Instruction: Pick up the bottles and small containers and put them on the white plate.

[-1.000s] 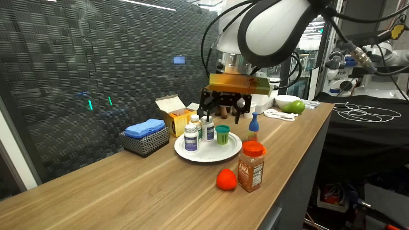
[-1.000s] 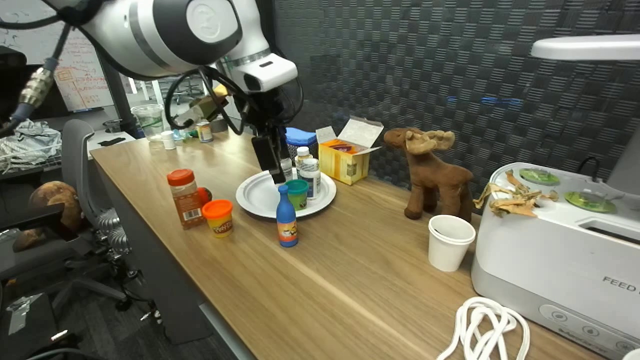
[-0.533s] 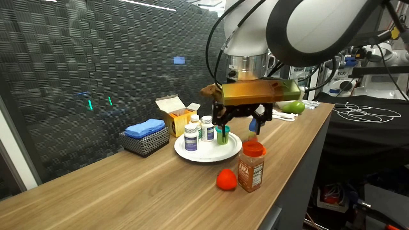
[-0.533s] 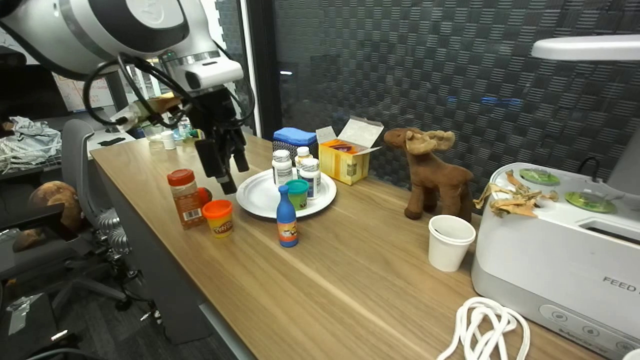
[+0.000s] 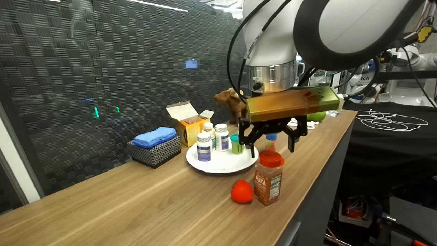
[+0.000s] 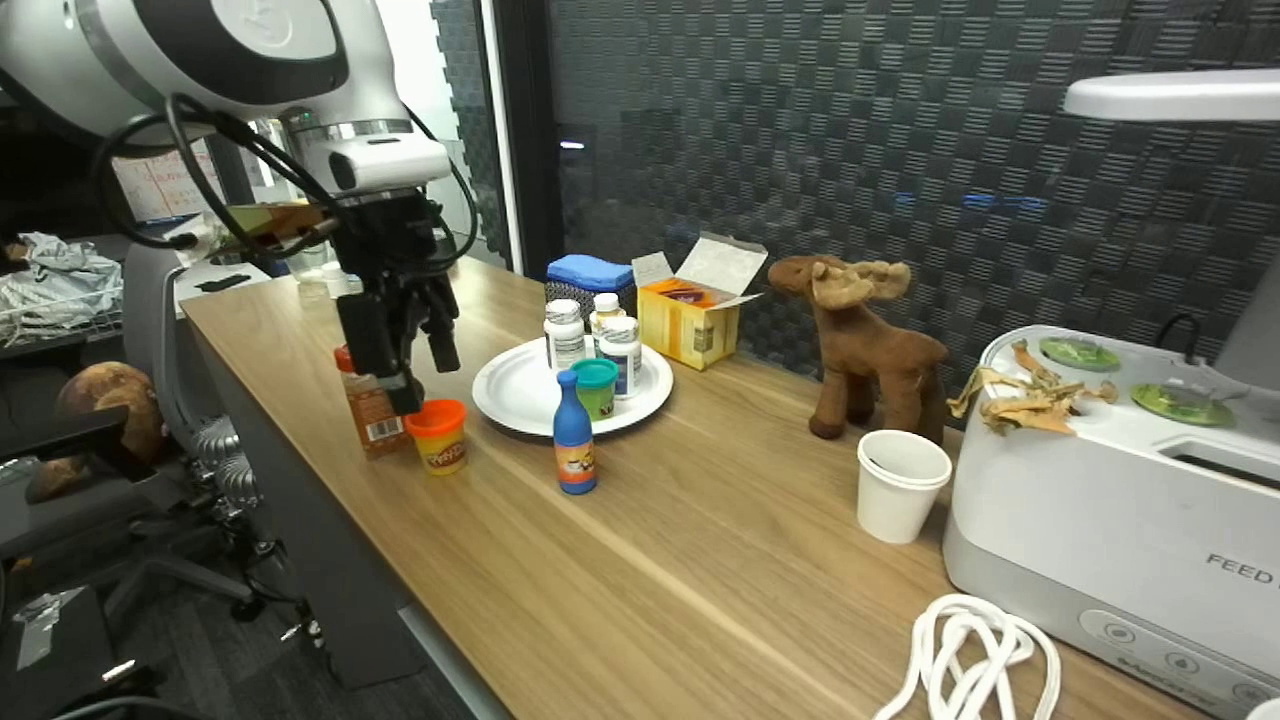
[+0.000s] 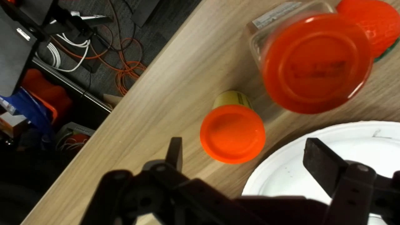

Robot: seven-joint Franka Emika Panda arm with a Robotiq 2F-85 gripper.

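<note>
In wrist view, gripper (image 7: 243, 148) is seen along btm w/ jaws spread wide; orange-lidded tub (image 7: 232, 134) is shown from above, nr ctr. In an exterior view that tub is mostly hidden behind spice jar (image 5: 268, 179), lower ctr-right. White plate (image 7: 287, 175) is cropped at lower right of wrist view; three pill bottles (image 5: 204, 150) on it are shown in both exterior views only.

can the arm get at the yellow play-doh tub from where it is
Probably yes: the gripper is open, and the wrist view shows nothing between it and the Play-Doh tub. The spice jar stands close by, so some care seems wise.
</note>
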